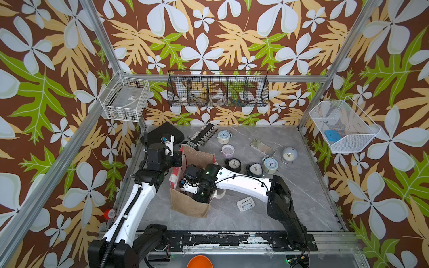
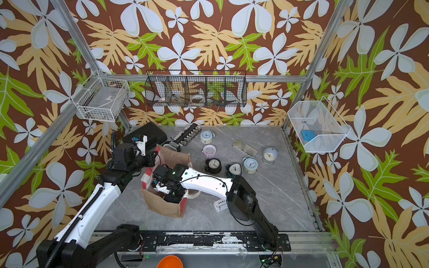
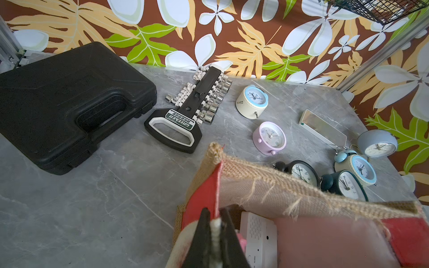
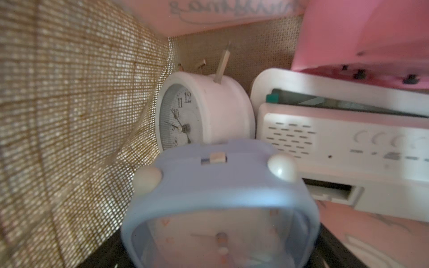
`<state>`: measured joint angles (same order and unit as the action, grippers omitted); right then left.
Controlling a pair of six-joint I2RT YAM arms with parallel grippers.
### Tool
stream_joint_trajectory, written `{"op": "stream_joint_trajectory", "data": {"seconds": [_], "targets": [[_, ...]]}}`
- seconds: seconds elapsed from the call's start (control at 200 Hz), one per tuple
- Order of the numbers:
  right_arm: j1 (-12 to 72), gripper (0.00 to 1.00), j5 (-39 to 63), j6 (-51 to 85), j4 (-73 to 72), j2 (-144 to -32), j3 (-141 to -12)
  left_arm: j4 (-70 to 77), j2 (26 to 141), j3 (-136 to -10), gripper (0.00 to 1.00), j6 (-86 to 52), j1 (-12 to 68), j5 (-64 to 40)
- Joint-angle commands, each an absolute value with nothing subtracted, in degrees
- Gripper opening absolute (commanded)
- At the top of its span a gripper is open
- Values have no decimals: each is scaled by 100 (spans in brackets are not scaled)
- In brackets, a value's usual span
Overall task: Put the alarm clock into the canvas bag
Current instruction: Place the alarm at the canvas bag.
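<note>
Black plastic case (image 1: 174,131) lies left of centre in a top view, clear of the work. Just right of it the left gripper (image 3: 216,217) is pinched tight on the rim of the canvas bag (image 1: 190,206). Inside the bag, the right gripper (image 4: 216,251) has wide jaws around the lilac alarm clock (image 4: 220,185); whether they press it, I cannot tell. I judge this the release step. The next move calls for letting go and lifting straight out, past the round white clock (image 4: 209,109) and the white digital clock (image 4: 336,143). Further right a black clock (image 1: 233,164) and others wait.
</note>
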<state>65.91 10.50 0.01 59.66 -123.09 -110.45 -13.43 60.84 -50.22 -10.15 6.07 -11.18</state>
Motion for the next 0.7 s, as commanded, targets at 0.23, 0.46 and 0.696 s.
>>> {"op": "stream_joint_trajectory", "data": {"seconds": [0.23, 0.46, 0.696], "targets": [[6600, 99, 969, 38, 6127, -12183, -11075, -1281, 6064, -5055, 0, -984, 595, -1081], [6595, 100, 865, 66, 6101, -11951, -11079, -1292, 6074, -5056, 0, -984, 597, -1081], [6599, 100, 575, 149, 6025, -11601, -11062, -1290, 6082, -5062, 0, -984, 590, -1091]]}}
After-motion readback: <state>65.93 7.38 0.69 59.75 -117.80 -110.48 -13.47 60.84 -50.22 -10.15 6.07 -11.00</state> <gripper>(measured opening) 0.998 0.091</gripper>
